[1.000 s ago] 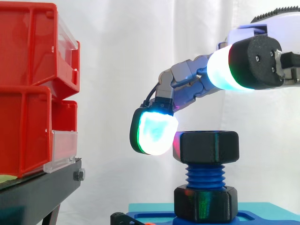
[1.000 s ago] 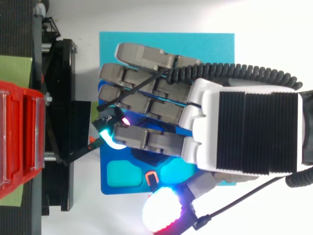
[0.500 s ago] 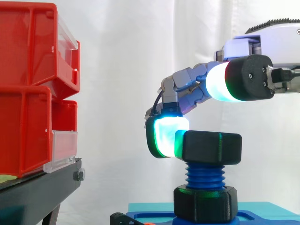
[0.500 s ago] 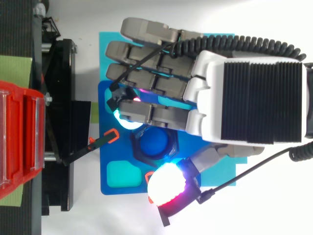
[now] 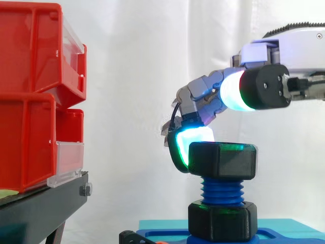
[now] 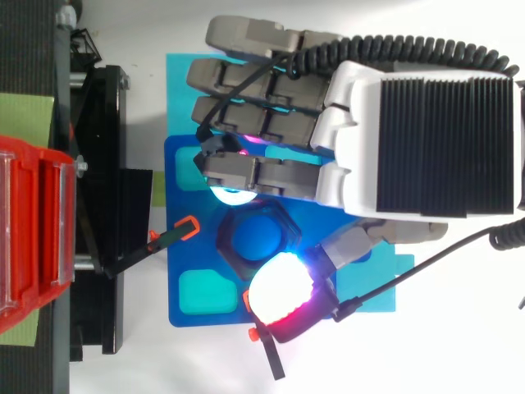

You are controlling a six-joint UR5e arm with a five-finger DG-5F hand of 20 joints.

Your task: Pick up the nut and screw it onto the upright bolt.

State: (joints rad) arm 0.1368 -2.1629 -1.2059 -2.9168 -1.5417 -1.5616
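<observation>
Light is bright and even in both views: the white curtain (image 5: 132, 76) and the pale tabletop (image 6: 246, 33) read as flat white with only faint shadow. The strongest sources are the hand's (image 6: 426, 139) own fingers (image 5: 192, 138) — one pad burns cyan-white in the side view and lays a green sheen on the black nut (image 5: 223, 160) and the lower nut (image 5: 221, 219). From above, the thumb pad (image 6: 279, 294) flares to plain white with a red rim — its surface is lost in glare.

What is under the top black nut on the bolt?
Blue bolt threads show under the top nut, then a second black nut. The bolt's foot is hidden inside that one.
</observation>
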